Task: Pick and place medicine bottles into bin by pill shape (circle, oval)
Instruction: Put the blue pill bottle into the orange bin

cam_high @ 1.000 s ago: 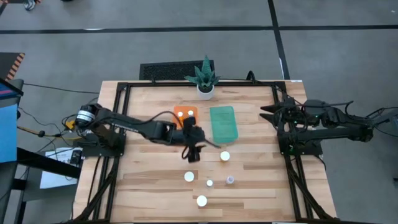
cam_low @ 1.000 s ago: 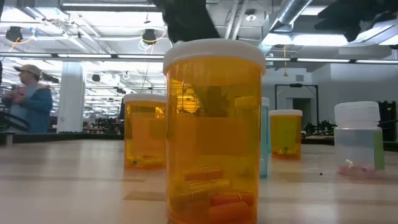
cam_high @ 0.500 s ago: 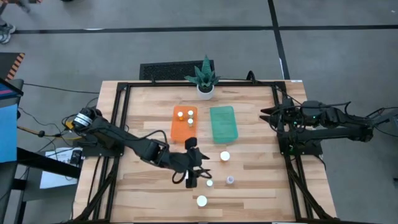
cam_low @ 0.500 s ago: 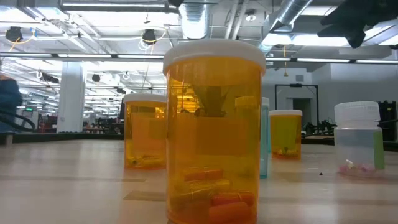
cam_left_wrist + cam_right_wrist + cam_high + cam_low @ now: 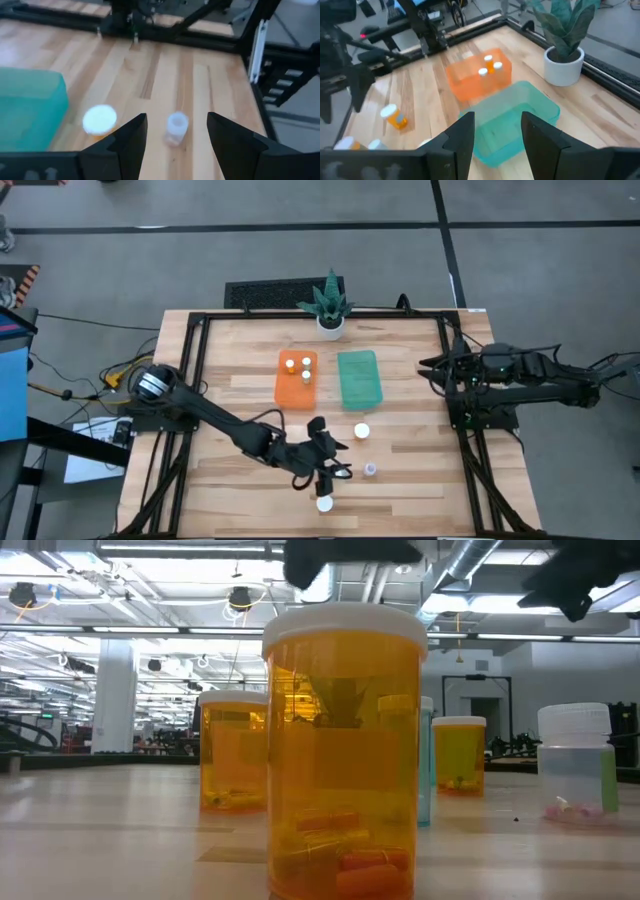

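Note:
My left gripper (image 5: 338, 467) is open and empty, well above the loose medicine bottles near the table's front edge. Its fingers point toward the table's right edge. In the left wrist view (image 5: 176, 119) a clear bottle (image 5: 176, 131) stands upright ahead between the fingers, untouched; it also shows in the high view (image 5: 370, 469). An orange bottle with a white cap (image 5: 361, 431) stands farther back, another (image 5: 324, 503) nearer the front edge. The orange bin (image 5: 282, 385) holds three white-capped bottles (image 5: 306, 377). The green bin (image 5: 359, 378) stands beside it. My right gripper (image 5: 430, 364) is open at the table's right edge.
A white pot with a green plant (image 5: 330, 310) stands at the far edge behind the bins. Black frame rails (image 5: 300, 317) run along the table's edges. In the low view a large orange bottle (image 5: 343, 750) stands close to the camera, with others behind it.
My left gripper has gone from the orange bin's near end toward the table's near edge and a little right, staying well above the table. A third white cap now shows in the orange bin where the gripper stood.

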